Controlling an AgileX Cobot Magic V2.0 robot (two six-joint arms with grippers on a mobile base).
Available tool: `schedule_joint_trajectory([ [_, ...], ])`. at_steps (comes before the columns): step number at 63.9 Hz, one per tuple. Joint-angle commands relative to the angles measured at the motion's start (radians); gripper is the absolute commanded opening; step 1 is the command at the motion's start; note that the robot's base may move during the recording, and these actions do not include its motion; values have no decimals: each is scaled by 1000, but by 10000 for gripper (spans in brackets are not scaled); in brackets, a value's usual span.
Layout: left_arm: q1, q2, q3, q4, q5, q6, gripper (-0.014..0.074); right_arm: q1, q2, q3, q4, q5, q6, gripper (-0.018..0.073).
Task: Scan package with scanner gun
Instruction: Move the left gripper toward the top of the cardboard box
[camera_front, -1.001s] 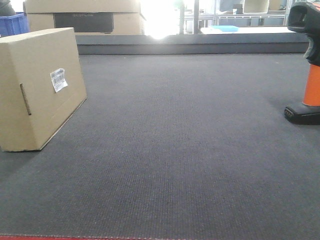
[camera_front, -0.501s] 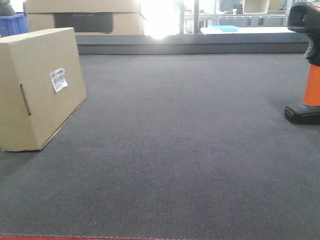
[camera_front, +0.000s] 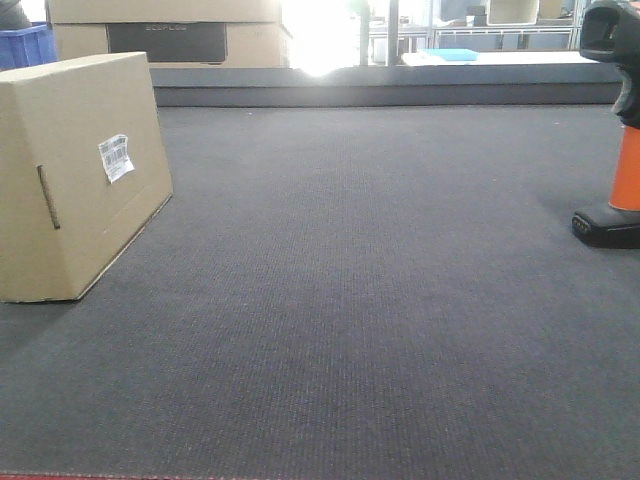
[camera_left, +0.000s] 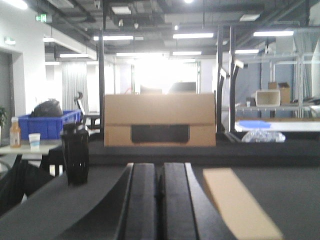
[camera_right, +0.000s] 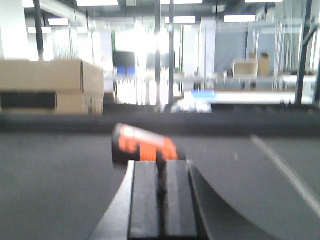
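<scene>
While the left gripper (camera_left: 161, 167) and right gripper (camera_right: 161, 165) sit pinched closed and empty, pickup looks next — the right must open for the scanner (camera_front: 626, 165), box (camera_front: 80, 175) waiting.

Stacked boxes (camera_front: 165, 12) and a blue crate (camera_front: 25, 48) stand beyond the grey mat (camera_front: 380, 300).

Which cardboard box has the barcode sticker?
The package at near left on the mat; white sticker on its facing side. The stacked boxes behind show a dark panel instead.
</scene>
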Motion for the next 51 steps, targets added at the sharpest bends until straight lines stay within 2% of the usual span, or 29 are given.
schedule_joint_trajectory([
  [1,-5,36,-116,7,97,-8,-111,-1,-2,-93,-7,19,0,-153],
  [8,-5,139,-286,9,271,-8,-76,-1,61,-214,-7,127,0,-153],
  [14,-5,260,-408,9,391,-8,43,-1,161,-297,-7,187,0,-153],
  [20,-5,362,-490,9,459,-8,211,-1,238,-338,-7,185,0,-116],
  [25,-5,447,-526,0,499,-8,336,-1,305,-344,-7,150,0,-2],
  [31,-34,533,-546,-28,512,-8,470,-1,362,-344,-7,129,0,197],
  [40,-122,650,-588,-46,529,-8,594,-1,417,-344,-7,128,0,475],
  [43,-153,704,-614,-46,552,-8,605,-1,420,-344,-7,130,0,553],
  [45,-172,744,-642,-46,581,-8,602,-1,420,-344,-7,130,0,575],
  [51,-204,863,-756,-49,695,-8,603,-1,420,-344,-7,122,0,569],
])
